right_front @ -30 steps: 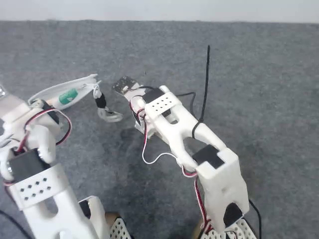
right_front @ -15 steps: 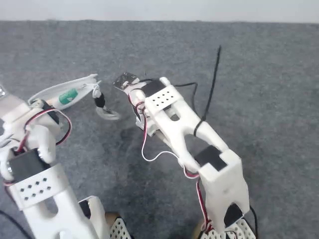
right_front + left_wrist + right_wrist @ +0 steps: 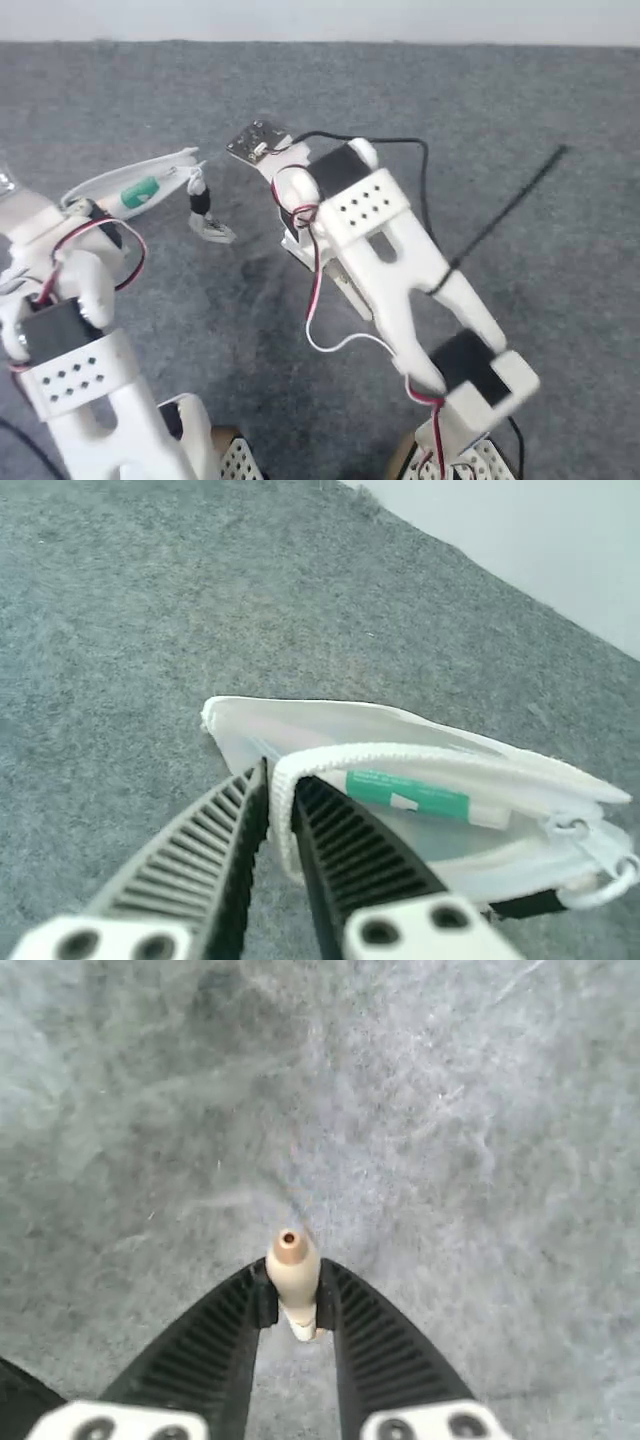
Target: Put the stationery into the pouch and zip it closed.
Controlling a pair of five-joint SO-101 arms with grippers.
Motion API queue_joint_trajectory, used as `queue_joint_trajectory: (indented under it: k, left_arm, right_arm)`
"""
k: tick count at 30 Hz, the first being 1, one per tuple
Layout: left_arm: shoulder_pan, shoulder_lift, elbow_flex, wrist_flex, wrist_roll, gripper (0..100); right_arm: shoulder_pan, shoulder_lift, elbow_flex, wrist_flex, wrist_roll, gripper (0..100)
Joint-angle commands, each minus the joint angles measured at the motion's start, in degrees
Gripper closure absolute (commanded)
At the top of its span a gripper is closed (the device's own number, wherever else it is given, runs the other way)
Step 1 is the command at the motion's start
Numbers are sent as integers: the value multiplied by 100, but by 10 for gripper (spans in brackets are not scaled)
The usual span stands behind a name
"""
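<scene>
Pen gripped, pouch mouth held by one edge

The left end effector (image 3: 278, 780) pinches the zip edge of the white translucent pouch (image 3: 330, 725) at the far left of the grey carpeted table (image 3: 520, 100). The right end effector (image 3: 295, 1278) clamps a cream copper-tipped pen (image 3: 289, 1255), apart from the pouch. The pen could pivot in that narrow grip, or snag the sagging zip rim.

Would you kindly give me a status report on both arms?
Left gripper shut on pouch rim. Right gripper shut on pen. Pouch open, zip pull hanging.

Unzipped white pouch (image 3: 330, 725), green-labelled stationery (image 3: 408, 792) inside
</scene>
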Motion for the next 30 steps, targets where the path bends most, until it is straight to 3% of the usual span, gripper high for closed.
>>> queue_joint_trajectory:
  k: [1,16,22,30]
  left_arm:
    - [264,-264,-224,-229,35,988]
    - [1758,-229,-971,378,-185,988]
    - [1890,-229,-980,369,-369,988]
    - [1890,-229,-936,378,-369,988]
  right_arm:
    - [-154,-1068,-299,295,26,992]
    - [-752,-4541,211,180,-35,991]
    - [-1103,-5209,211,-479,-1204,991]
    - [-1121,-5270,791,-2308,-2189,991]
